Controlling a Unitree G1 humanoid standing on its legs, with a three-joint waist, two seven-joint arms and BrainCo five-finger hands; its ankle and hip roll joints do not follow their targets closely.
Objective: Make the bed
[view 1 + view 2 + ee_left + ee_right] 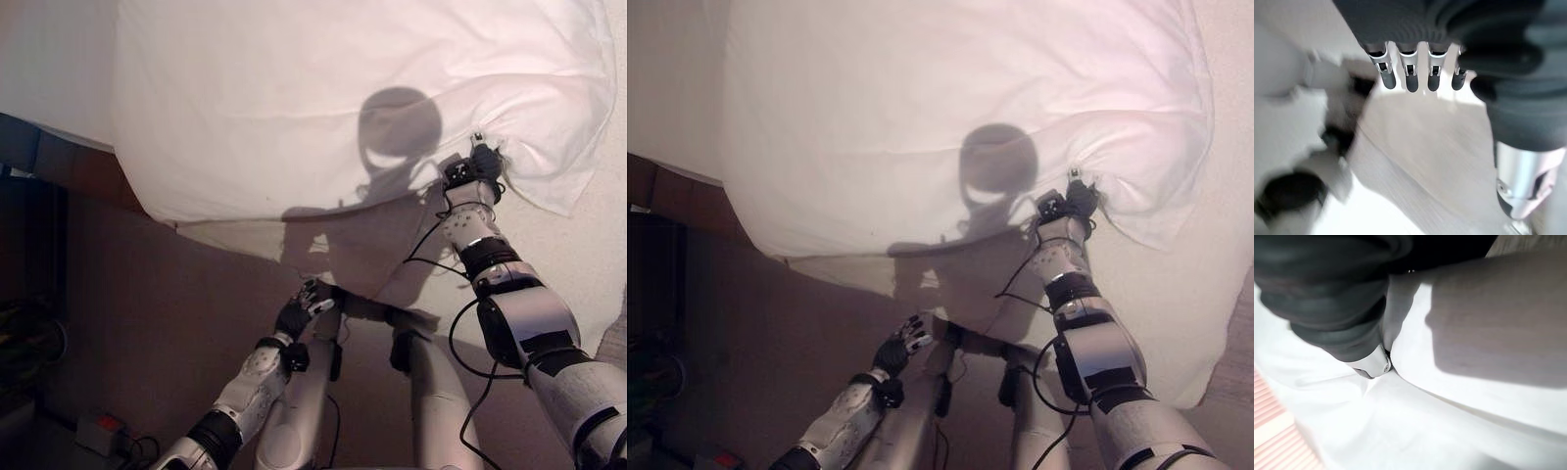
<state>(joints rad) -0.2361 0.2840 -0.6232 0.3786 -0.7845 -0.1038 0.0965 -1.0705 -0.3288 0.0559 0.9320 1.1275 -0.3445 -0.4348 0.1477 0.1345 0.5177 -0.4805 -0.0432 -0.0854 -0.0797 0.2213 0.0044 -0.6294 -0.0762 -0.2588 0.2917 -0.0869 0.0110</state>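
Near the bed's front edge, the left hand (pixel 297 315) hangs with fingers straight, holding nothing. White sheet (pixel 323 108) covers the bed (pixel 1215 284); the right hand (pixel 478 168) pinches its bunched edge. No writing is readable.

Duvet (pixel 343 88) on bed (pixel 598 245)

1 white duvet (pixel 323 108), 1 mattress (pixel 588 255), 2 hands.

sheet (pixel 323 108): white cloth, matt, creased | mattress (pixel 588 264): pale, finely textured | floor (pixel 127 323): smooth brown
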